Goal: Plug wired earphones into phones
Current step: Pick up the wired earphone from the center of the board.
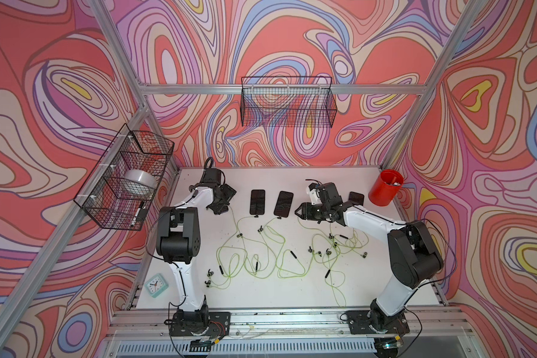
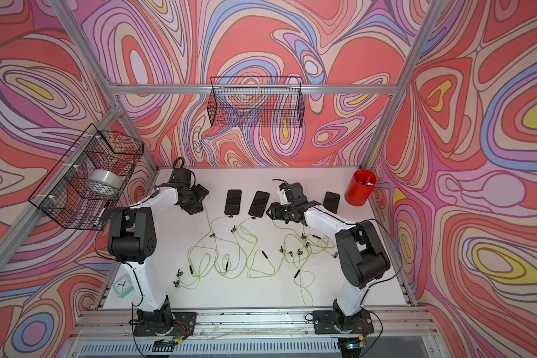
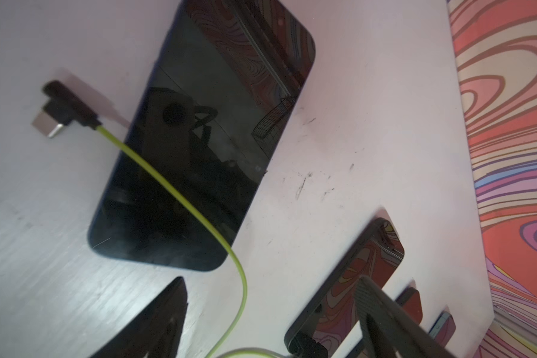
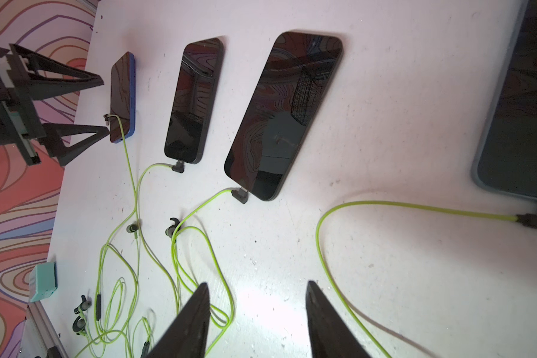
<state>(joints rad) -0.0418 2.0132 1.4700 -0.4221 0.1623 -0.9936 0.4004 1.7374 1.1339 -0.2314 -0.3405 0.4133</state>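
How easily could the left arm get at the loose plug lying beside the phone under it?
Probably yes. The plug lies bare on the table beside the phone, nothing on top, and the left gripper hangs close by with its fingers apart. Only the plug's own cable crosses the screen.

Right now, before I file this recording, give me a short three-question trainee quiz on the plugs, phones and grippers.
1. True or false: in the left wrist view, the black L-shaped plug on the yellow-green cable is seated in the glossy dark phone.
2. The right gripper holds: A nothing, B a plug, C a phone.
3. What lies across the glossy dark phone's screen?
Key: 1 false, it lies on the white table beside the phone; 2 A; 3 the yellow-green cable.
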